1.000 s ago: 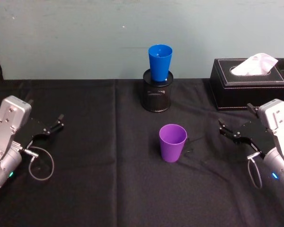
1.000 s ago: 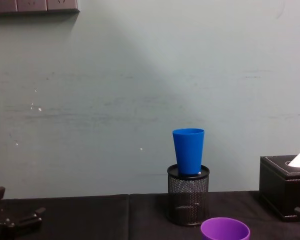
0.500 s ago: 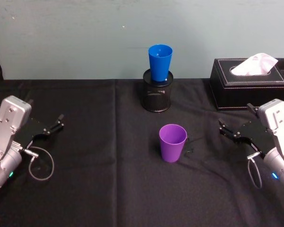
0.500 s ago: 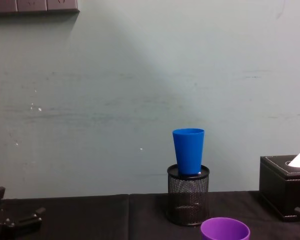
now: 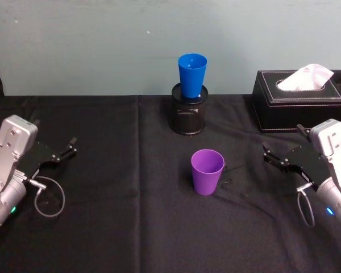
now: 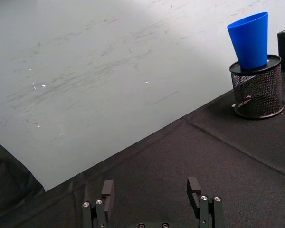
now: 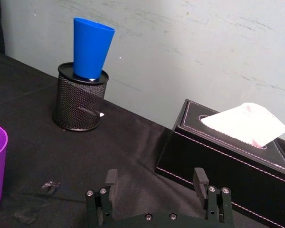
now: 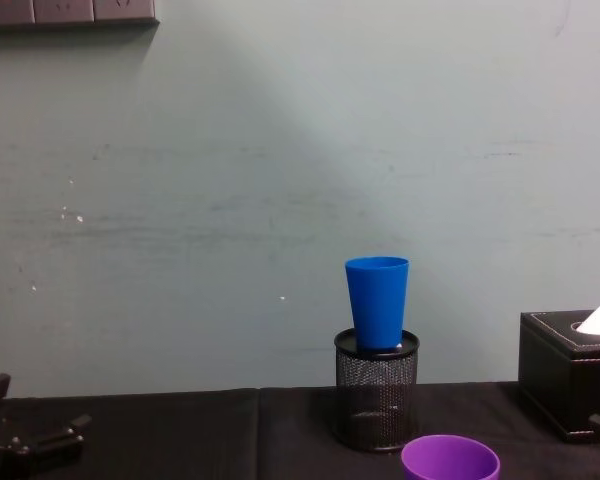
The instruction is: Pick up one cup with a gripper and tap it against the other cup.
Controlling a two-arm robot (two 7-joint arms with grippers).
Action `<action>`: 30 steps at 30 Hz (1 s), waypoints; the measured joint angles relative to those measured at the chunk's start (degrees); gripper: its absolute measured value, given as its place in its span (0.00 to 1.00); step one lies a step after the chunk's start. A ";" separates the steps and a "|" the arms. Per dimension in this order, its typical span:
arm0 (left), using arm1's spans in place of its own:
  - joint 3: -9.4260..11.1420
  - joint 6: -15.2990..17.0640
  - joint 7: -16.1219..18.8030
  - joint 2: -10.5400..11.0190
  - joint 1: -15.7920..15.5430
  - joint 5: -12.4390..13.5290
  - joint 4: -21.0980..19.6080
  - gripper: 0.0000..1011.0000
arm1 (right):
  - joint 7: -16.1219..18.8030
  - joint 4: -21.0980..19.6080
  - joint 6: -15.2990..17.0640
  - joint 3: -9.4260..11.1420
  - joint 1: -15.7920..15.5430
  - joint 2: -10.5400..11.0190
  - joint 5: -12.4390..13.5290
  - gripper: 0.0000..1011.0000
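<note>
Currently, purple cup (image 5: pixel 207 170): is standing upright, mouth up, near the middle of the black table (image 5: pixel 131 227), touching nothing and well apart from both grippers.
Blue cup (image 5: pixel 192 74): is sitting mouth up in the black wire-mesh pen holder (image 5: pixel 187 116) at the back of the table, behind the purple cup and a little to its left, with most of its wall rising above the holder's rim.
Right gripper (image 5: pixel 268 154): is waiting low on the robot's right, its fingers spread apart and holding nothing, its tips pointing inward toward the table's middle.
Left gripper (image 5: pixel 73 146): is waiting low at the far left, its fingers likewise parted and empty.
Direction that is deciding the move: the purple cup is lying to the left of the right gripper, roughly level with it across the table, with bare cloth between them.
Nearer arm: the right one is looking clearly nearer; the left gripper is facing a much wider gap.
Cup's long axis: is running vertically, so a sideways approach with one finger passing each side of the wall is seeming the fitting one.
Tissue box (image 5: pixel 301 96): is sitting at the back right, behind the right gripper and off the line to the cup.
Step in hand: the reach is appearing not yet begun, with nothing lifted.
</note>
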 joint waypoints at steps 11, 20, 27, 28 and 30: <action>0.00 0.00 0.00 0.00 0.00 0.00 0.00 0.99 | 0.00 0.00 0.00 0.00 0.00 0.00 0.00 0.99; 0.00 0.00 0.00 0.00 0.00 0.00 0.00 0.99 | 0.00 0.00 0.00 0.00 0.00 0.00 0.00 0.99; 0.00 0.00 0.00 0.00 0.00 0.00 0.00 0.99 | 0.00 0.00 0.00 0.00 0.00 0.00 0.00 0.99; 0.00 0.00 0.00 0.00 0.00 0.00 0.00 0.99 | 0.00 0.00 0.00 0.00 0.00 0.00 0.00 0.99; 0.00 0.00 0.00 0.00 0.00 0.00 0.00 0.99 | 0.00 0.00 0.00 0.00 0.00 0.00 0.00 0.99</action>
